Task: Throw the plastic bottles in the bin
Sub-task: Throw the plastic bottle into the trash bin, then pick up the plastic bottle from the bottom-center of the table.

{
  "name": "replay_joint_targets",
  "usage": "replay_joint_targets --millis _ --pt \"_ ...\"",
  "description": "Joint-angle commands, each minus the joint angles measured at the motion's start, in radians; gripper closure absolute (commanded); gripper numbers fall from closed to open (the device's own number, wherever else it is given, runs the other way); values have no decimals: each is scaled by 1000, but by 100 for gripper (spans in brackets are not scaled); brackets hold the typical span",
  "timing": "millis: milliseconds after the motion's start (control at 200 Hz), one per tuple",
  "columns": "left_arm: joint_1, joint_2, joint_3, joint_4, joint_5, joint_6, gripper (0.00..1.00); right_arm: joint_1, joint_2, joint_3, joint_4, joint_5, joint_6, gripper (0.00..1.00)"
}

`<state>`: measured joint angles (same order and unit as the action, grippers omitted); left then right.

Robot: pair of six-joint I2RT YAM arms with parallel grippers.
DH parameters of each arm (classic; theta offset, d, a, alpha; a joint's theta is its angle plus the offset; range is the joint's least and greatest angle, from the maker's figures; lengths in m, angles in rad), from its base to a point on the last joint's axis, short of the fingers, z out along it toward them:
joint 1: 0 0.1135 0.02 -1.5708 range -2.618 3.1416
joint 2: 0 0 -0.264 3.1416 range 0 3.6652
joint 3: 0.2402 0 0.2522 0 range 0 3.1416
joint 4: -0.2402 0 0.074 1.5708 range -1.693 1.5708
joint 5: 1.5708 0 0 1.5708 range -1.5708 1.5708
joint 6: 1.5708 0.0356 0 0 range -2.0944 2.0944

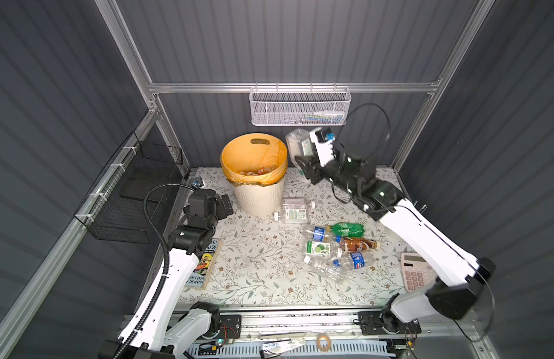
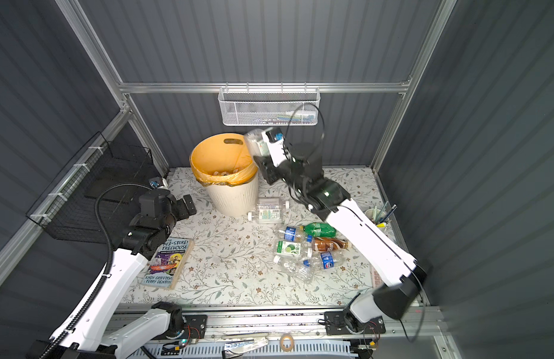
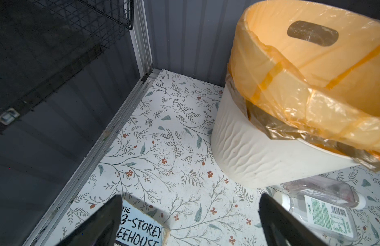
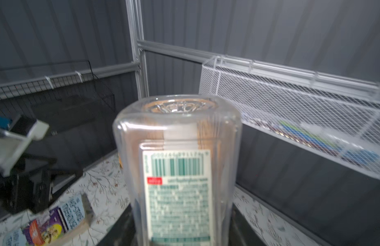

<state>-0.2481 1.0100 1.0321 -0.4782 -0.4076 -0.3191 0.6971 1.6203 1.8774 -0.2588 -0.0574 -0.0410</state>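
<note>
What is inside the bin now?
The bin holds an orange bag and, at the bottom, what look like discarded bottles. The near rim covers part of the bottom, so the count is unclear.

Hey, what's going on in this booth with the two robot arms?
The right gripper holds a clear bottle up in the air close to the rim of the bin, which has some rubbish in it. The left gripper hangs open and empty on the bin's other side. Several more bottles lie on the table.
</note>
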Motion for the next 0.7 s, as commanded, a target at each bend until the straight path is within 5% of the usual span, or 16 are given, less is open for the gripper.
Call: replay_joint_targets --millis 0,100,215,455,695 --pt "-12 -1 -8 3 27 -2 0 -5 257 363 -281 -166 52 38" --pt "-25 10 5 -19 5 3 0 -33 445 695 -460 -138 99 6" --pt "-43 7 14 -29 -28 11 0 -68 441 743 -453 -86 126 1" --pt "-195 13 40 -19 -180 40 0 -122 138 327 -254 31 111 1" --pt "-304 50 49 10 -167 70 0 -199 -171 -187 -100 105 145 1"
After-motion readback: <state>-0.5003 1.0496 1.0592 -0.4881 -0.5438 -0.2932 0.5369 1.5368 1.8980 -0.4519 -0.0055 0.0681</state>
